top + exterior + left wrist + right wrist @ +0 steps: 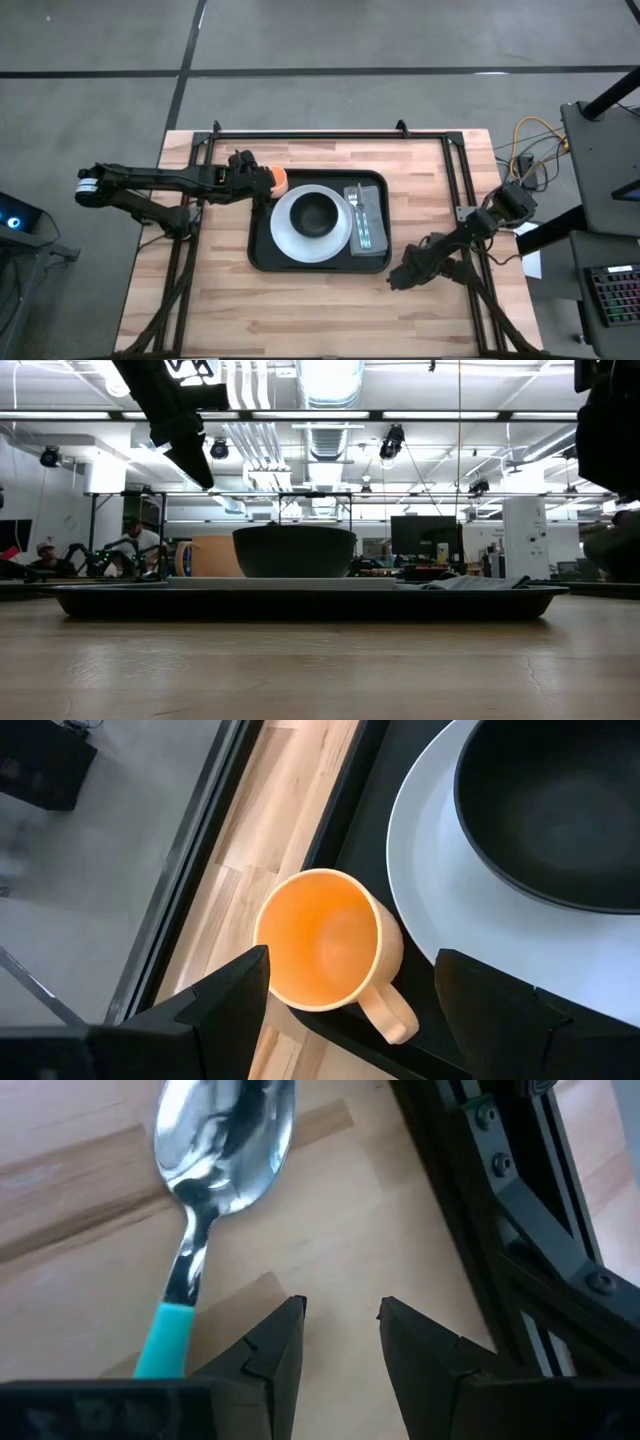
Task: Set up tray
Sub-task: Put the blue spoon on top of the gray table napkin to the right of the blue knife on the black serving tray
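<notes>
Tray (260, 255) sits centre of worktop (200, 310), plate (285, 230) and bowl (318, 212) inside. Left end effector (350, 990) over tray's far-left corner, fingers spread wide, straddling orange mug (325, 955), probably just set there, not gripped. Right end effector (340, 1330) low over worktop by teal-handled spoon (205, 1190), fingers narrowly apart, empty. No readable writing.

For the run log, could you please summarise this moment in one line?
left gripper: open over orange mug | right gripper: open by spoon | tray: plate, bowl
</notes>
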`<action>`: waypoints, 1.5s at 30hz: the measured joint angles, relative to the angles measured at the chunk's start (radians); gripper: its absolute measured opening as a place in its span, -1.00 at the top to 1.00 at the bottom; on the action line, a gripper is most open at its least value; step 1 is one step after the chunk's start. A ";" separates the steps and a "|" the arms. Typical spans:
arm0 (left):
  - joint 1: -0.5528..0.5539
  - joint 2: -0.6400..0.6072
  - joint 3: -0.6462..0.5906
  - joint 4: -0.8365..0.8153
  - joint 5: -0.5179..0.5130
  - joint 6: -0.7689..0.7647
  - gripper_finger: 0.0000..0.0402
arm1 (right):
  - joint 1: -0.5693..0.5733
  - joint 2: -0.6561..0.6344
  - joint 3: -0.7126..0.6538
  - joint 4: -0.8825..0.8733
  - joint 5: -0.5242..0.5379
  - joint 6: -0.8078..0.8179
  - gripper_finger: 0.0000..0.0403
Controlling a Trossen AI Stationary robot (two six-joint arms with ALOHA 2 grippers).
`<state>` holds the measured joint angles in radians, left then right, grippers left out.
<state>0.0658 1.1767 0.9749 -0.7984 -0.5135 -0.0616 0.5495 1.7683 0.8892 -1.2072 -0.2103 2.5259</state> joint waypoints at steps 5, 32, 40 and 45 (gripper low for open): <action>0.000 0.000 0.003 0.001 0.000 0.000 -0.30 | -0.001 -0.008 -0.024 0.020 0.016 -0.001 0.39; 0.000 0.000 0.005 0.001 0.000 0.000 -0.30 | -0.070 -0.013 -0.048 0.096 0.435 -0.143 0.39; 0.000 0.000 0.005 0.001 0.000 0.004 -0.30 | -0.083 -0.025 -0.034 0.070 0.427 -0.122 0.40; 0.000 0.000 0.005 0.002 0.000 0.020 -0.30 | -0.083 -0.047 0.114 -0.098 0.440 -0.119 0.47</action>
<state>0.0661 1.1766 0.9794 -0.7966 -0.5138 -0.0415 0.4667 1.7210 1.0029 -1.3049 0.2298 2.4068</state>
